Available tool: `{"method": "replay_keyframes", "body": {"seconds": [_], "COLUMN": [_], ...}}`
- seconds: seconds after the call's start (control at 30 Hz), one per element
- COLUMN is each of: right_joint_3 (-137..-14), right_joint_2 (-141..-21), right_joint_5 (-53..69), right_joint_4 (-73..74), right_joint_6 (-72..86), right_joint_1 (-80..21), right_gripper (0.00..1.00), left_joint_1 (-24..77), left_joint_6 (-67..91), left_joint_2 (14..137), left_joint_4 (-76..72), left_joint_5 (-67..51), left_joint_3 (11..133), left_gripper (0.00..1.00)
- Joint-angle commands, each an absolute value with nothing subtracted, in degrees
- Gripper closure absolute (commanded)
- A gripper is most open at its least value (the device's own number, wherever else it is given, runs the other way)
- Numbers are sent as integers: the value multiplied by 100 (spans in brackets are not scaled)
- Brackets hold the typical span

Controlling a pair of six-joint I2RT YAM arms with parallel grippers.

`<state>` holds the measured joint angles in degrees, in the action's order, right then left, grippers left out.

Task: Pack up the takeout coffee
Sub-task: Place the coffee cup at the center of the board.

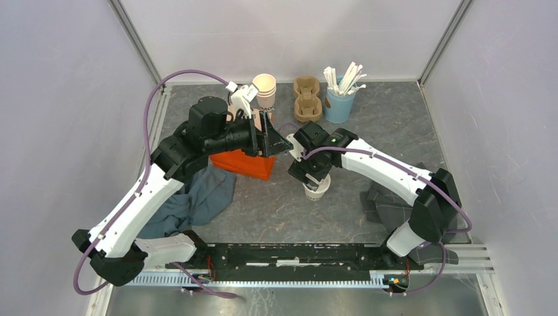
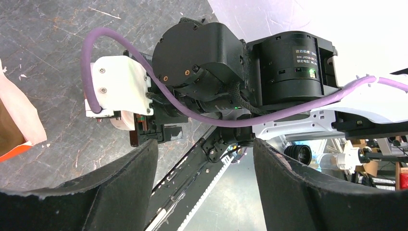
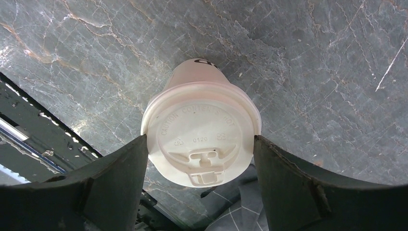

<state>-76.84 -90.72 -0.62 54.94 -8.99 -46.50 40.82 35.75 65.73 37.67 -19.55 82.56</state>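
One takeout coffee, a small cream cup with a white sip lid (image 3: 202, 139), stands on the grey table (image 1: 317, 189). My right gripper (image 3: 200, 144) reaches down over it, its fingers (image 3: 120, 178) touching the lid's rim on both sides. A sliver of the cup shows under the right wrist in the left wrist view (image 2: 122, 120). My left gripper (image 1: 276, 141) is open and empty, held in the air beside the right wrist, over the orange bag (image 1: 245, 164). The second lidded cup is not in view.
A stack of lidless cups (image 1: 264, 89), a brown cardboard cup carrier (image 1: 307, 99) and a blue cup of white stirrers (image 1: 340, 99) stand at the back. A blue-grey cloth (image 1: 197, 197) lies left and a dark cloth (image 1: 381, 197) right.
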Motion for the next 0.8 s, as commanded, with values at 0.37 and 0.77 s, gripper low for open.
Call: {"method": "replay_keyframes", "body": {"seconds": [0.37, 0.77], "right_joint_3": [-7747, -7470], "right_joint_2": [-8622, -8051], "right_joint_5": [-464, -501], "right_joint_4": [5147, 5158], "right_joint_6": [-573, -282], "right_joint_1": [-4663, -4497], "right_gripper": [22, 22], "left_joint_1": [3627, 1536], "left_joint_6": [3768, 3007], "left_joint_2": [6680, 7450], "left_joint_4": [4666, 6404], "left_joint_5": [-1061, 824], "left_joint_3": [9344, 10842], "left_gripper": [21, 21]}}
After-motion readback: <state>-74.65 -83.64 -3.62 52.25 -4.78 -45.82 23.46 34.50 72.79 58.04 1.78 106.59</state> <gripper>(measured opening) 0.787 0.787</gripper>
